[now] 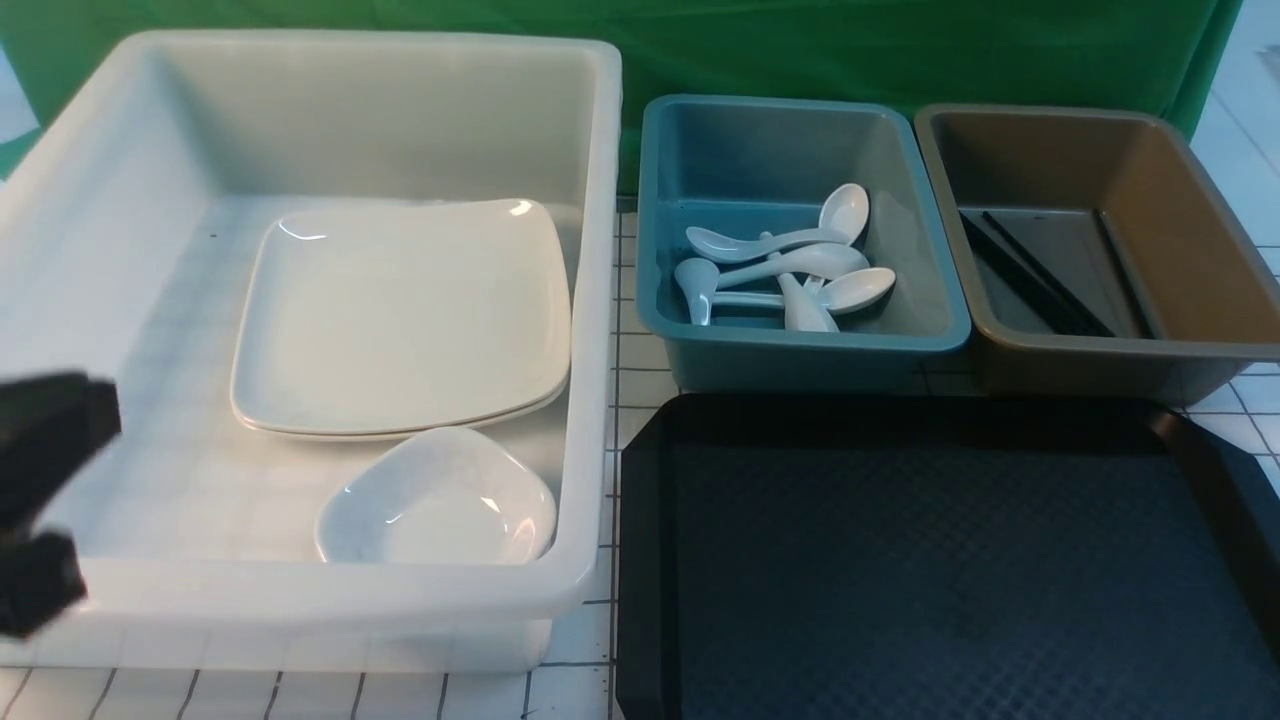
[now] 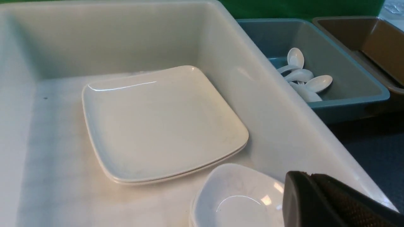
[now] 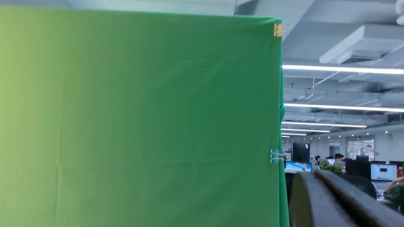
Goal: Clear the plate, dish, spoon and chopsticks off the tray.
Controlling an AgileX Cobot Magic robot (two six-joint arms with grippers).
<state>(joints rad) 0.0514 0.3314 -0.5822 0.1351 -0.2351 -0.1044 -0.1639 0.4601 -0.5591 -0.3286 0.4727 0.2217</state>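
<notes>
Since the big black diamond-textured plastic tray [image 1: 950,560] lies bare, the clearing looks done. Stacked glossy white square plates [image 1: 400,315] and a small white dish [image 1: 435,500] sit in the white bin [image 1: 590,300], ceramic spoons [image 1: 790,265] in the teal bin [image 1: 950,330], black chopsticks [image 1: 1035,275] in the brown bin [image 1: 1230,355]. Both grippers are clenched on nothing — left gripper [image 1: 40,500] near the white bin, right gripper [image 3: 341,201] raised away. Nothing left but retreating.
</notes>
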